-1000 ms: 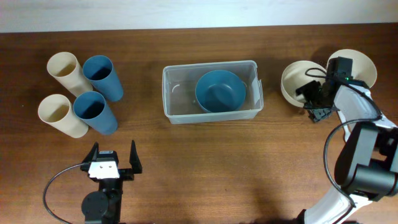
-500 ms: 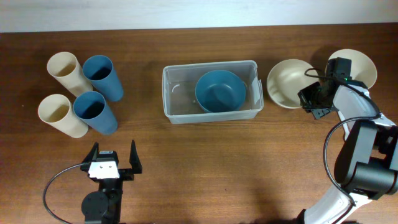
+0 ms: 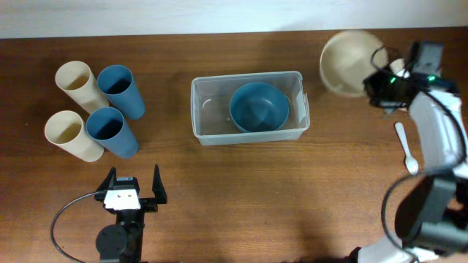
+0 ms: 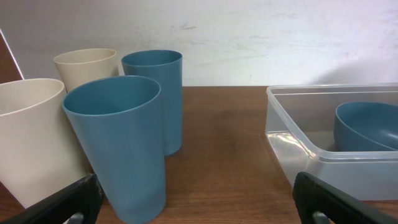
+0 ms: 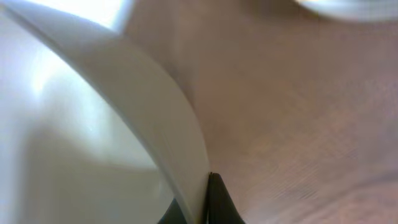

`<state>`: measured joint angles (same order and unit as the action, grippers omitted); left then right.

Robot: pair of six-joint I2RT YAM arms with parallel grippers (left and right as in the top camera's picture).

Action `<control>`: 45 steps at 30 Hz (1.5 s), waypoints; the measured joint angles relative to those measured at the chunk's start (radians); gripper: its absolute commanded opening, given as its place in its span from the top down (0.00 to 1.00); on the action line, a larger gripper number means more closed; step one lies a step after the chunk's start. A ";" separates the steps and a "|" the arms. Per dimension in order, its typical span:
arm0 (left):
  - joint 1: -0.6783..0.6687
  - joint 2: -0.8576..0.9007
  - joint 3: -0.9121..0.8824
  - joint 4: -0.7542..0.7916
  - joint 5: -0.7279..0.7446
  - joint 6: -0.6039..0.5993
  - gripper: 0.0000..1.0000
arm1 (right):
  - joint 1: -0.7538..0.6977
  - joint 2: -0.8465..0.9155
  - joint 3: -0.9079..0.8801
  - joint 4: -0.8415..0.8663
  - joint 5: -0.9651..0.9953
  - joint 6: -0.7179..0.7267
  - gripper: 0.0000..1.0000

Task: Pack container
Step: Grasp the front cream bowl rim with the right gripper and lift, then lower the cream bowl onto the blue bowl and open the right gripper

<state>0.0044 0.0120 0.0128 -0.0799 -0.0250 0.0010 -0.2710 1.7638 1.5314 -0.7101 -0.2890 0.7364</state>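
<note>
Four cups stand upright in a tight cluster near the desk's (image 3: 219, 197) left edge: two cream cups (image 3: 75, 79) and two blue cups (image 3: 117, 86). A white spoon (image 3: 406, 150) lies by the right edge. A cream bowl (image 3: 349, 52) is tilted at the far right corner.

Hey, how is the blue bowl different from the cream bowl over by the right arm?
The blue bowl sits inside the container, while the cream bowl is outside it, toward the table's far edge. No gripper touches the blue bowl, whereas the right gripper pinches the cream bowl's rim. They also differ in colour, blue against cream. Both are round, open bowls of similar size.
</note>
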 measured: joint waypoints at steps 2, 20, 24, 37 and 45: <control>0.000 0.000 0.000 0.000 0.000 0.000 0.00 | 0.007 -0.047 0.055 -0.017 -0.038 -0.047 0.96; 0.000 0.000 0.000 0.000 0.000 0.000 0.00 | 0.402 -0.047 0.127 -0.254 -0.151 -0.373 0.96; 0.000 0.000 0.000 0.000 0.000 0.000 0.00 | 0.426 0.015 0.121 -0.291 -0.150 -0.374 0.96; 0.000 0.000 0.000 0.000 0.000 0.000 0.00 | 0.427 0.093 0.120 -0.308 -0.122 -0.374 0.96; 0.000 0.000 0.000 0.000 0.000 0.000 0.01 | 0.427 0.146 0.120 -0.276 -0.074 -0.370 0.96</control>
<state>0.0044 0.0120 0.0128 -0.0799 -0.0250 0.0010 0.1558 1.9099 1.6512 -0.9859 -0.3634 0.3664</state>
